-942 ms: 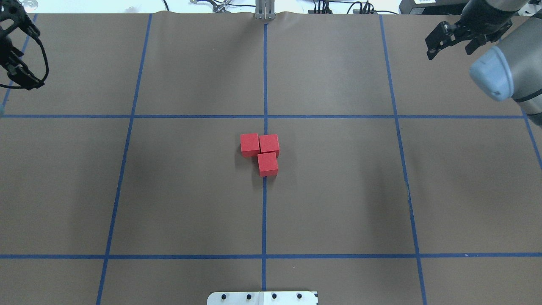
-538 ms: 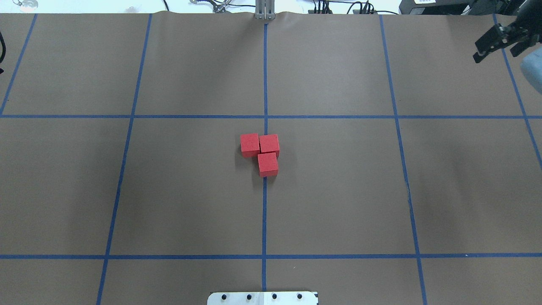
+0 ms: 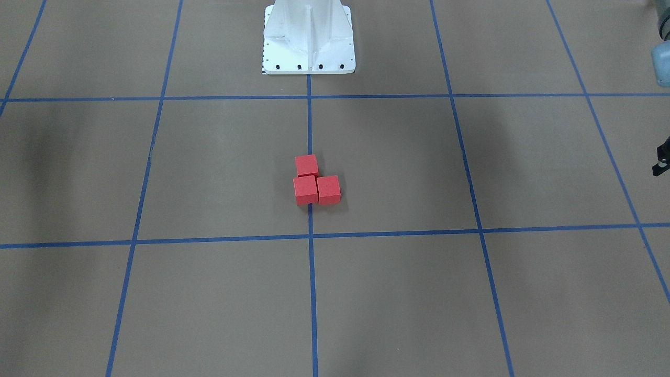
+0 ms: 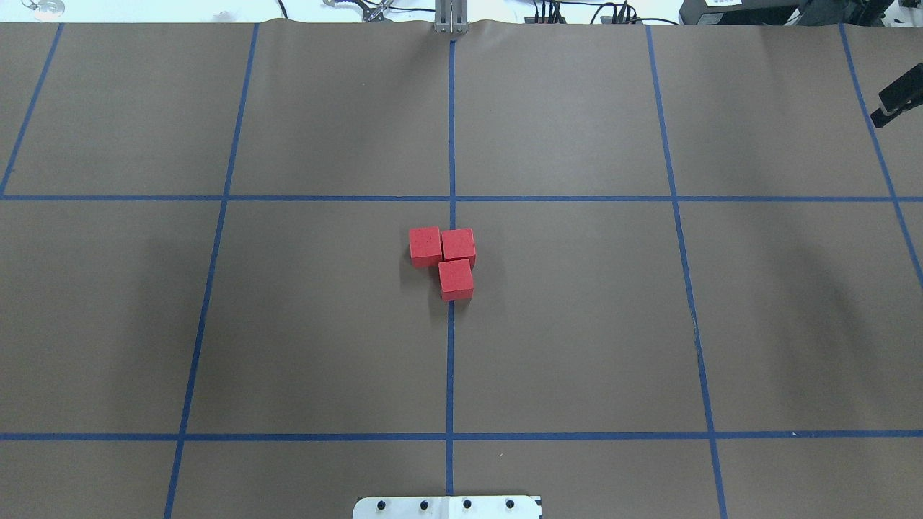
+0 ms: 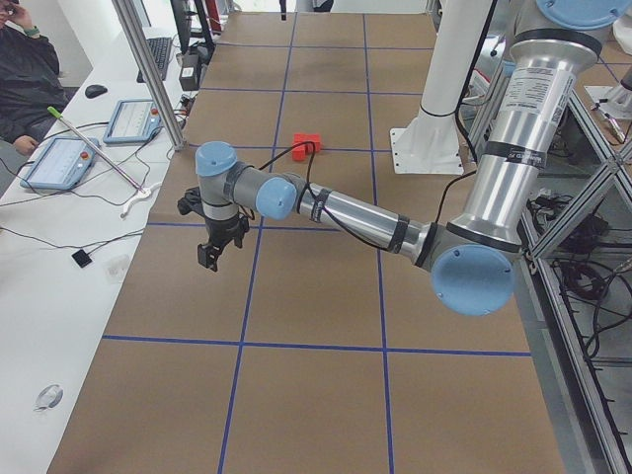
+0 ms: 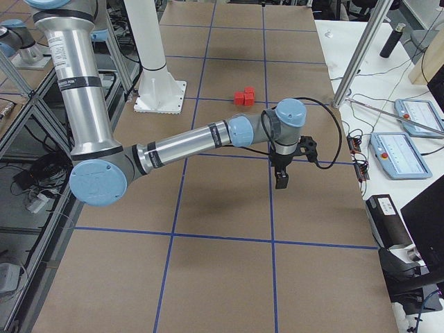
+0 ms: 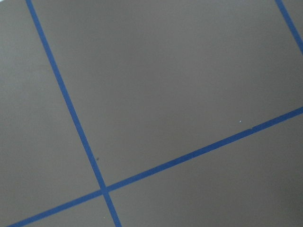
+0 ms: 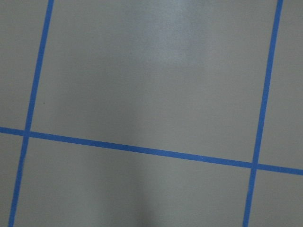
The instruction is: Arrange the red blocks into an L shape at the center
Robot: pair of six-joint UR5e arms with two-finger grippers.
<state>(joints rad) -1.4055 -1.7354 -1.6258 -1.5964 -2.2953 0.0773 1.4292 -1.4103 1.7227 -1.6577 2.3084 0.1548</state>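
Observation:
Three red blocks (image 4: 425,246) (image 4: 458,245) (image 4: 456,279) sit touching in an L at the center (image 4: 451,346), astride the vertical blue tape line; the front view shows them too (image 3: 306,165) (image 3: 305,189) (image 3: 328,189). My right gripper (image 4: 895,99) shows only as one black finger at the overhead view's right edge, far from the blocks, and hangs over bare floor in the right side view (image 6: 281,179). My left gripper (image 5: 219,249) hangs far out on the other side, a black sliver in the front view (image 3: 661,161). The left gripper is open; I cannot tell the right gripper's state. Both wrist views show only floor and tape.
The white metal base (image 4: 447,507) stands at the near edge, behind the blocks in the front view (image 3: 309,36). Side tables hold tablets (image 5: 59,163) (image 6: 409,152), cables and a metal post (image 5: 148,69). A seated person (image 5: 25,69) is beyond the table's left end.
Both arms have swung outward. The left gripper has left the overhead view at its left edge; the right gripper has slid to the right edge. The blocks have not moved.

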